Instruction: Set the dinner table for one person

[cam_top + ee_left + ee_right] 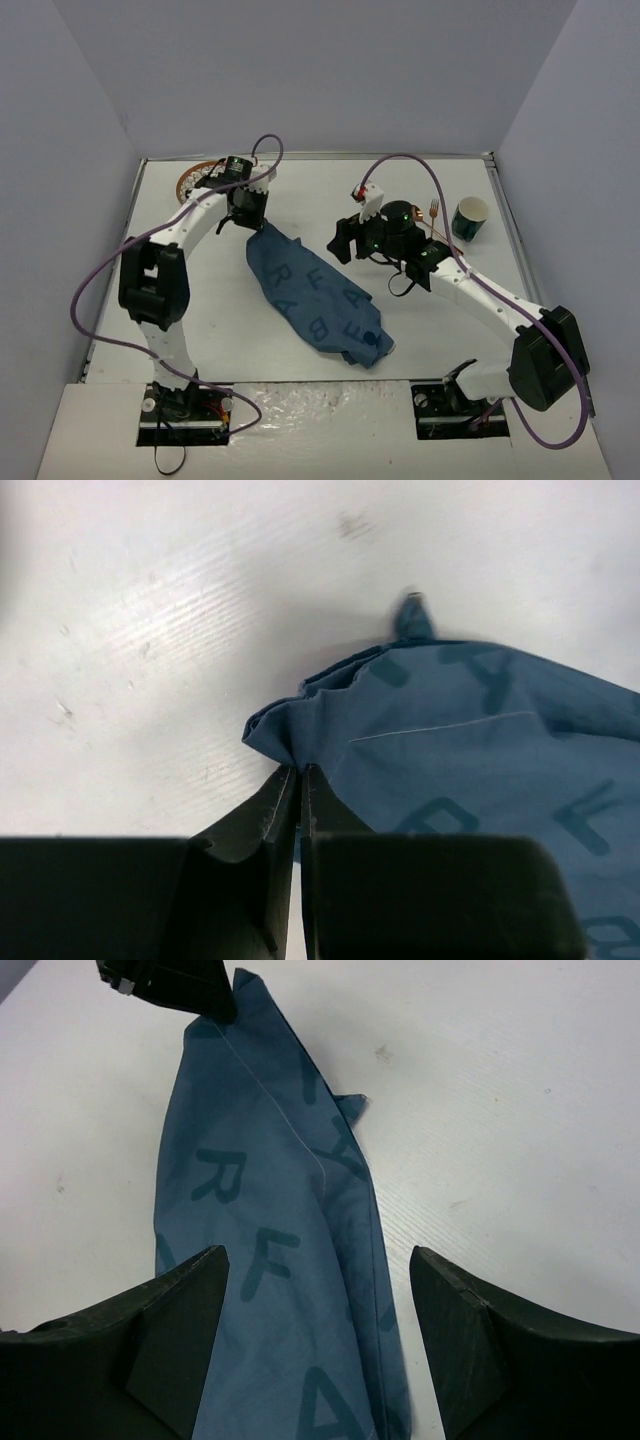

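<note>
The dinner table (pixel 310 185) is a white tabletop. A dark blue letter-printed cloth placemat (pixel 315 300) lies crumpled and folded along a diagonal across its middle. My left gripper (pixel 247 215) is shut on the cloth's far corner; in the left wrist view the pinched fingertips (pixel 300 770) bite the cloth (pixel 470 740) at its edge. My right gripper (pixel 340 240) is open and empty, hovering over the cloth's right side. The right wrist view shows its jaws (pixel 320 1255) spread wide above the folded cloth (pixel 270 1230), with the left gripper (pixel 170 985) at the top.
A brown-rimmed plate (pixel 197 178) sits at the back left corner, partly behind the left arm. A green cup (pixel 470 218) stands at the right, with a fork (pixel 434 212) beside it behind the right arm. Walls enclose the table.
</note>
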`<control>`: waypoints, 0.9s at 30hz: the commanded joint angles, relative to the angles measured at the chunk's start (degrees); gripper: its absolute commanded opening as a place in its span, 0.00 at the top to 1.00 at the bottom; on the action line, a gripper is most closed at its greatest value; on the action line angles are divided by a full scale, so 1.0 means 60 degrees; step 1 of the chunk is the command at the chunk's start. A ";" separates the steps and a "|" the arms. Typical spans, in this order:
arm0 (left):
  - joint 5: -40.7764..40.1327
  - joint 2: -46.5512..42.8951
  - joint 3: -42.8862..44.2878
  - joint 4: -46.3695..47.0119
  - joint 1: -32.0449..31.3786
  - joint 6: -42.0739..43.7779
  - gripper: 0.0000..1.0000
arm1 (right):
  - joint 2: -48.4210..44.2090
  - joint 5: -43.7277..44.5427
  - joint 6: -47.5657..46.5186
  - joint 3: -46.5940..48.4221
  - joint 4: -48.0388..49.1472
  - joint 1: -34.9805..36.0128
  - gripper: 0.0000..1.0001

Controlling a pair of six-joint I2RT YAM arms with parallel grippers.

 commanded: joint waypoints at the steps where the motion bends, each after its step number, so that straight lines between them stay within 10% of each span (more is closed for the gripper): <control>1: -0.0384 -0.2527 -0.0288 0.0206 -0.1019 0.1250 1.00 | -0.0571 -0.1186 -0.0309 0.0990 0.0402 -0.0010 0.28; 27: 0.2151 -0.6276 -0.0135 0.0606 -0.2082 0.2032 1.00 | 0.0846 -0.4946 -0.1259 0.3196 0.1932 0.0362 0.12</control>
